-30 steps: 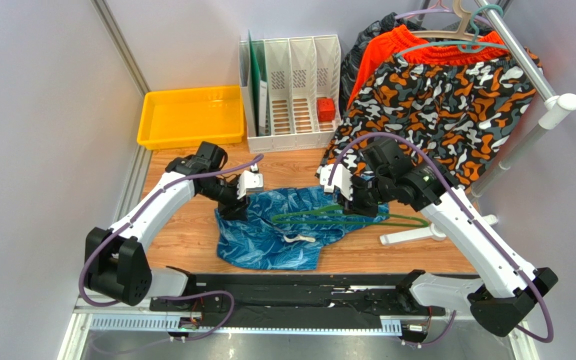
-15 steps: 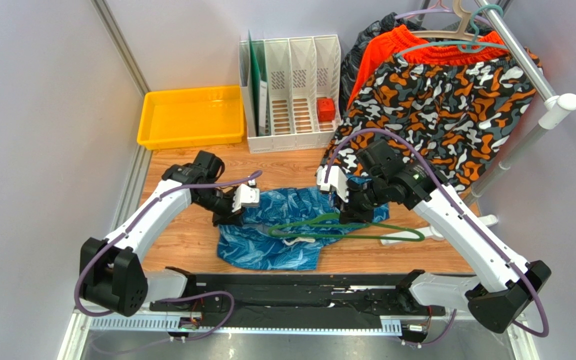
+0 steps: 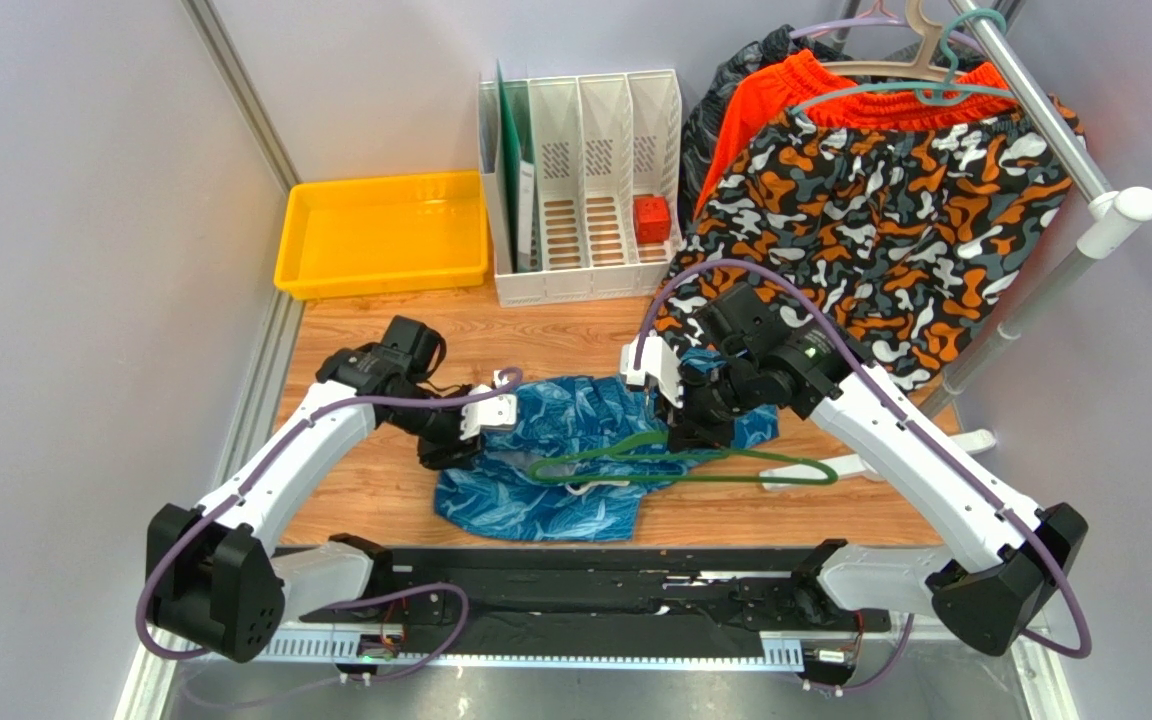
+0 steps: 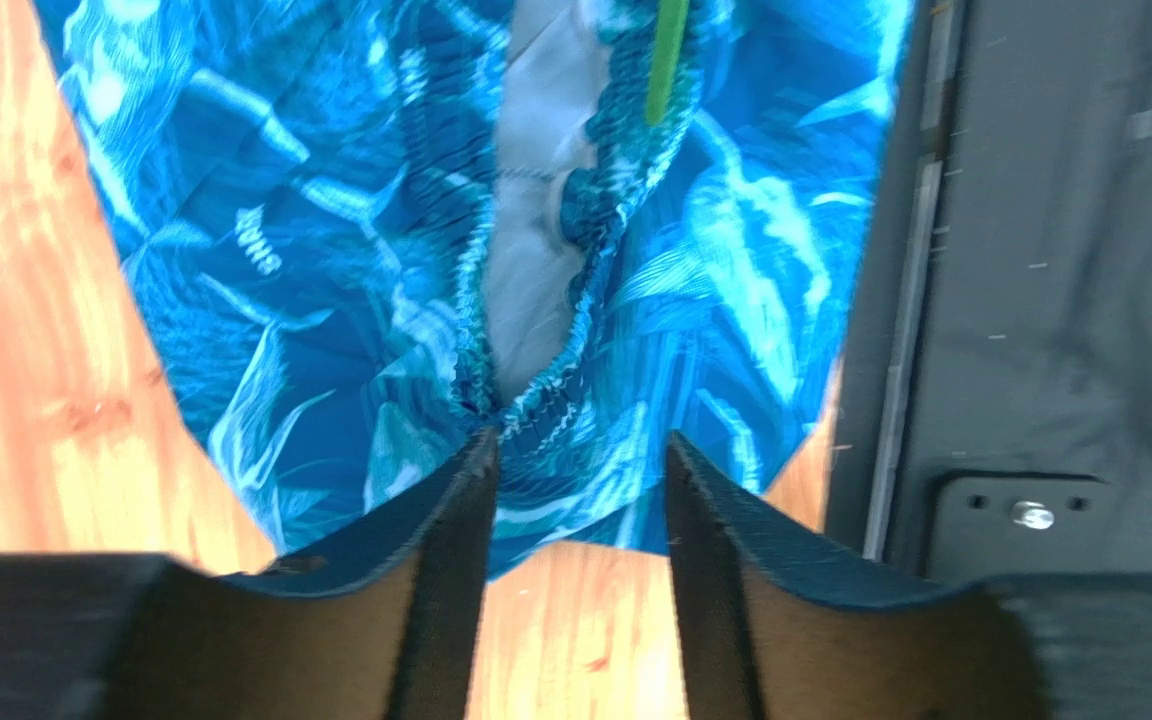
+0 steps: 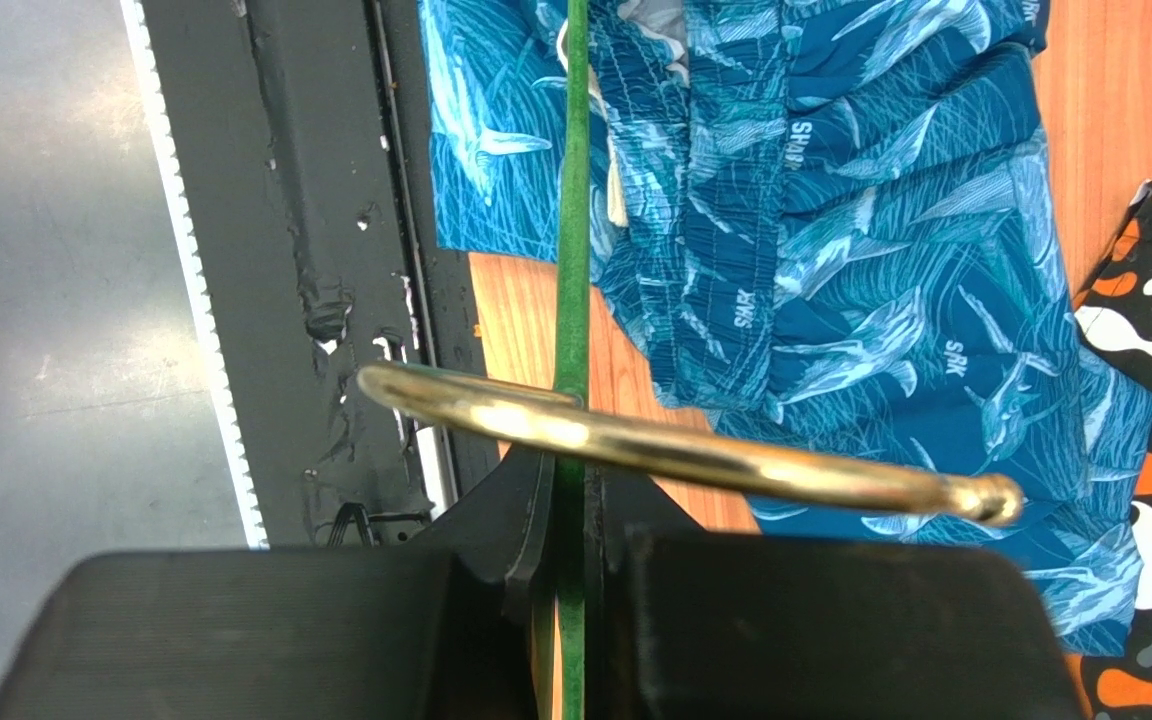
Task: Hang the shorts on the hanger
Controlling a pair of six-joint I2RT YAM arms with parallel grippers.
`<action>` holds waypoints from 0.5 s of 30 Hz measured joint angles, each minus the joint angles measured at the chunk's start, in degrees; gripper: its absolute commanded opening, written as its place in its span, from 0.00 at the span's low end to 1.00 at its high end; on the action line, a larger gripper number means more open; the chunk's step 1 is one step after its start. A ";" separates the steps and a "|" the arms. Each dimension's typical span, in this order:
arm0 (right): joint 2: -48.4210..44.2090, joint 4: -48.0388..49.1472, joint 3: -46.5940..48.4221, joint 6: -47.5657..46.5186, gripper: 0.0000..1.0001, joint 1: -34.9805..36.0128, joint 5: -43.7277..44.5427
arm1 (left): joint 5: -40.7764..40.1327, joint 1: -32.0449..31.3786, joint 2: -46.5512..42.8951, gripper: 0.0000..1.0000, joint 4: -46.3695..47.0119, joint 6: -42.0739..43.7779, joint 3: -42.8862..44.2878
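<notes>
Since a second ago, the right gripper (image 3: 683, 425) has carried the thin dark green plastic hanger (image 3: 800, 480) only a little way over the wooden worktop (image 3: 372, 480). The left gripper (image 3: 465, 432) has drawn back to the left end of the blue leaf-print fabric shorts (image 3: 560, 503). These lie rumpled by the middle of the near edge.

In the right wrist view we see the right gripper (image 5: 570, 495) clamped on the hanger (image 5: 575, 225), which hangs above the shorts (image 5: 838, 225). In the left wrist view the left gripper (image 4: 579, 443) stands parted and empty, with the gathered waistband of the shorts (image 4: 312, 225) just at its tips. The hanger (image 4: 668, 60) is above the waist opening.

We judge the threading step is about to begin. Next, we think, the left gripper should pinch the waistband and hold it while the hanger slides in.
</notes>
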 measured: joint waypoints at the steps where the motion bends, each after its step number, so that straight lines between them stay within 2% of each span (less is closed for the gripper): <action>1: 0.26 0.26 0.00 0.00 0.00 0.09 0.02 | -0.83 0.00 -0.15 0.54 1.11 -0.22 -0.63; 6: 0.63 0.76 0.00 0.00 0.00 0.13 0.09 | -2.36 -0.02 1.03 0.61 4.44 -1.33 -1.57; 15: 0.90 1.11 0.00 0.00 0.00 0.20 0.24 | -4.02 -0.39 2.97 0.57 8.31 -2.73 -1.57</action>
